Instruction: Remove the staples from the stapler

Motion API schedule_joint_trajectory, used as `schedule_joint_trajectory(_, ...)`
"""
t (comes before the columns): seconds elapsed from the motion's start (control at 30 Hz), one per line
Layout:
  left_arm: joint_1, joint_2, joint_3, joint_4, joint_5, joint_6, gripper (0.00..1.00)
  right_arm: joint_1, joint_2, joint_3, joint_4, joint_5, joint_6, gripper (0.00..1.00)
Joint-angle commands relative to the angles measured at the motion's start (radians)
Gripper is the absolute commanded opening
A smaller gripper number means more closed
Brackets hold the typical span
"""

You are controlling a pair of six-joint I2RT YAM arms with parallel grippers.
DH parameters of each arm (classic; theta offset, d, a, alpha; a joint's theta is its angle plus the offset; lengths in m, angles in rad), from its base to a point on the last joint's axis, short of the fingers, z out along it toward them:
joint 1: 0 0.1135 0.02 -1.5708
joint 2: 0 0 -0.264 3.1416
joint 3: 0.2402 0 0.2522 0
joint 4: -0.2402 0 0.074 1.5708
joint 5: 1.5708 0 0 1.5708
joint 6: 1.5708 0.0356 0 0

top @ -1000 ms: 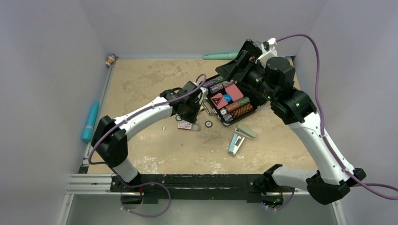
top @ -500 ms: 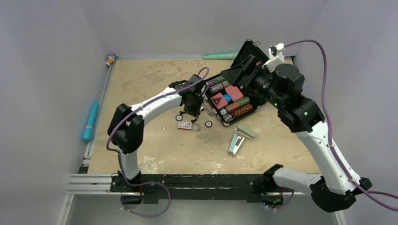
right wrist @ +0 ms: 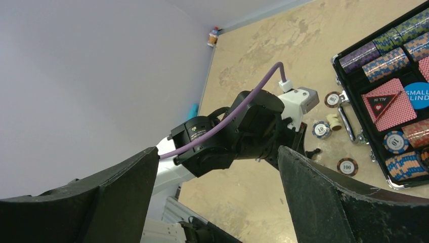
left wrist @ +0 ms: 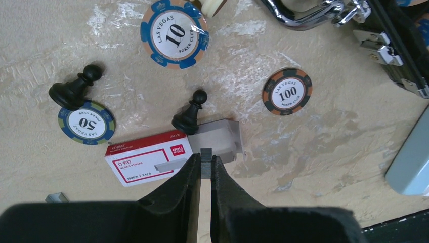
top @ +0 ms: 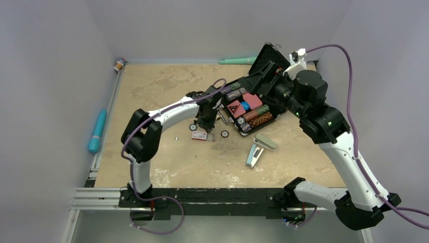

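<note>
one short grey staple strip (left wrist: 206, 154) is pinched at the tips of the left gripper (left wrist: 205, 169), jaws closed almost fully on it. under the tips sits the red-and-white staple box (left wrist: 146, 161), with its grey inner tray (left wrist: 218, 137) slid out just ahead of the jaws and a black pawn (left wrist: 188, 114) just beside it. the stapler (top: 255, 153) lies hinged open, well off to the right of the jaws. the right gripper (right wrist: 217, 152) is spread wide, empty, up in the air. reads as the drop-off step. next move: lower onto the tray, part the jaws, avoid the pawn.
</note>
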Motion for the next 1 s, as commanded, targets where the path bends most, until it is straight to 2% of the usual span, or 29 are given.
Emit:
schedule_joint_trajectory(0.0,0.007,0.012,-0.027,0.014,-0.023,-0.015,0.0,-0.006,0.008,0.03,-0.001,0.004,-0.025,0.92)
schedule_joint_trajectory(0.3,0.007,0.006,-0.091,0.052,-0.011,-0.036,0.0,-0.013,0.03,0.049,-0.015,-0.005,-0.056,0.92)
schedule_joint_trajectory(0.83,0.005,0.027,-0.067,0.065,0.04,-0.045,0.0,-0.024,0.069,0.081,-0.023,-0.029,-0.079,0.92)
schedule_joint_trajectory(0.9,0.005,0.027,-0.067,0.067,0.045,-0.044,0.07,-0.025,0.069,0.08,-0.022,-0.031,-0.08,0.92)
schedule_joint_trajectory(0.97,0.005,0.023,-0.069,0.066,0.047,-0.042,0.25,-0.025,0.069,0.08,-0.02,-0.032,-0.079,0.92)
